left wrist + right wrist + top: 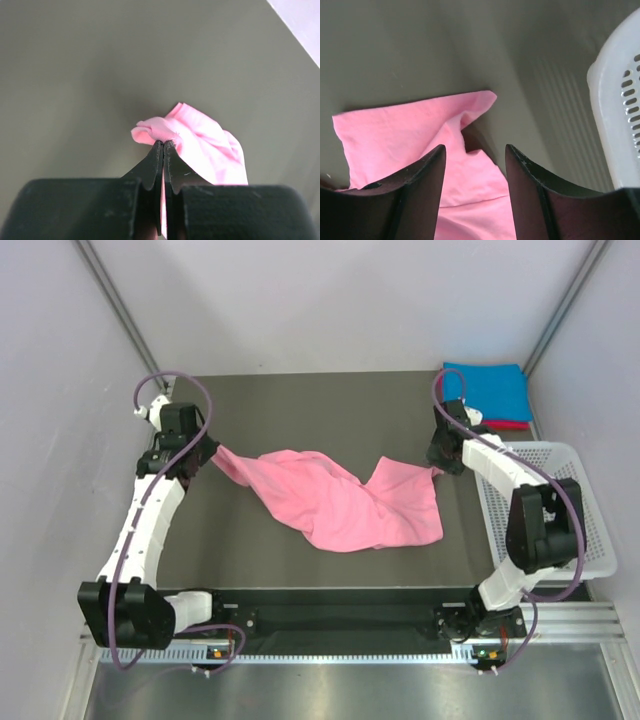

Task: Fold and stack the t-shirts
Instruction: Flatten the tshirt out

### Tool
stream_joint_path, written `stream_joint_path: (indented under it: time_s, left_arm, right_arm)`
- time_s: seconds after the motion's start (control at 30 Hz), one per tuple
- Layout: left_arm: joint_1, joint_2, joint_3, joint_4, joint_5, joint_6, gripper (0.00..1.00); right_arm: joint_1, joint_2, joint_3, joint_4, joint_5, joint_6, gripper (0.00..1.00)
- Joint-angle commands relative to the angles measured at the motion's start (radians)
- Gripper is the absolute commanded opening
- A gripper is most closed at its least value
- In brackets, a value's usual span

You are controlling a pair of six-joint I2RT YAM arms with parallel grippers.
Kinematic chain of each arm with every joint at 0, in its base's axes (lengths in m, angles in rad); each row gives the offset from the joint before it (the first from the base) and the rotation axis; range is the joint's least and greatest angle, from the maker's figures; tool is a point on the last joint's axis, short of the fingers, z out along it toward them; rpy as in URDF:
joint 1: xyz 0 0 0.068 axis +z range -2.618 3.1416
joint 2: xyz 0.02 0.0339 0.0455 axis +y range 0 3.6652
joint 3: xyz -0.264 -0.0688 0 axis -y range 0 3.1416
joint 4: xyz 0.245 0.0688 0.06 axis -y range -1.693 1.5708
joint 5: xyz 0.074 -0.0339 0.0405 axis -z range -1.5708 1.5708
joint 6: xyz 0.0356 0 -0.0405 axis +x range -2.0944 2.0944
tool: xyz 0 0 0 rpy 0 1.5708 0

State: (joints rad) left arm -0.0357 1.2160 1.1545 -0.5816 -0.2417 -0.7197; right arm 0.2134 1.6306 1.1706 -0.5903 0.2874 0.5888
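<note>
**Item 1, left jaws.** Clenched flat together on a bunched bit of the pink t-shirt [210, 145]. A knot of cloth bulges just past the tips and a sliver of pink shows in the seam between them. They stand at the pink t-shirt's left end, which looks lifted off the counter [100, 75].

**Item 2, right jaws.** Released and parted, with nothing between them. They stand over the pink t-shirt's [405, 130] far right corner, and the cloth shows through the gap below them.

**Item 3, pink t-shirt [340, 500].** Unfolded and rumpled, it is spread across the middle of the counter [300, 410]. It narrows to a drawn-out strip at its left end and is broader and creased at its right end.

**Item 4, arms.** The left arm [145, 525] reaches in from the near left of the pink t-shirt. The right arm [500, 465] reaches in from its near right.

**Item 5, white mesh basket [590, 540].** On the counter to the right of the pink t-shirt, near it but apart. Its slotted wall [615, 90] shows at the edge of the right wrist view.

**Item 6, blue t-shirt [490, 388].** Folded to a rectangle, it lies beyond the pink t-shirt's right end and well apart from it.

**Item 7, magenta-red t-shirt [505, 424].** It lies under the blue t-shirt, and only its near edge shows.
</note>
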Motion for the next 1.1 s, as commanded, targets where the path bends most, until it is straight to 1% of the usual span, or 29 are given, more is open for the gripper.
stream_joint_path:
  time_s: [0.0,0.13,0.37,0.47,0.6,0.83,0.93,1.0,1.03,1.07]
  left_arm:
    - [0.003,-0.012,-0.015,0.071,0.056,-0.015,0.00]
    - [0.005,-0.013,-0.026,0.078,0.062,-0.029,0.00]
    - [0.005,-0.012,-0.041,0.112,0.113,-0.057,0.00]
    - [0.005,-0.010,-0.044,0.118,0.120,-0.054,0.00]
    - [0.005,-0.009,-0.050,0.120,0.120,-0.053,0.00]
    - [0.005,-0.012,-0.113,0.203,0.214,-0.047,0.00]
    - [0.005,0.002,-0.113,0.210,0.228,-0.049,0.00]
    - [0.005,0.013,-0.111,0.210,0.236,-0.037,0.00]
    - [0.005,0.023,-0.111,0.213,0.236,-0.031,0.00]
    - [0.005,0.028,-0.114,0.221,0.272,-0.026,0.00]
  right_arm:
    - [-0.005,0.047,0.070,0.011,0.015,0.048,0.51]
    - [-0.003,0.087,0.106,0.003,0.003,0.051,0.51]
    - [-0.003,0.149,0.147,0.001,0.013,0.023,0.51]
    - [-0.003,0.163,0.146,-0.003,0.013,0.023,0.51]
    - [-0.002,0.149,0.098,0.015,0.012,0.037,0.51]
    - [-0.002,0.172,0.063,0.070,-0.045,0.045,0.50]
    - [-0.002,0.181,0.063,0.073,-0.036,0.043,0.48]
    - [-0.002,0.184,0.064,0.075,-0.031,0.034,0.33]
    - [-0.003,0.183,0.066,0.075,-0.024,0.031,0.24]
    - [-0.005,0.183,0.078,0.078,-0.022,0.016,0.02]
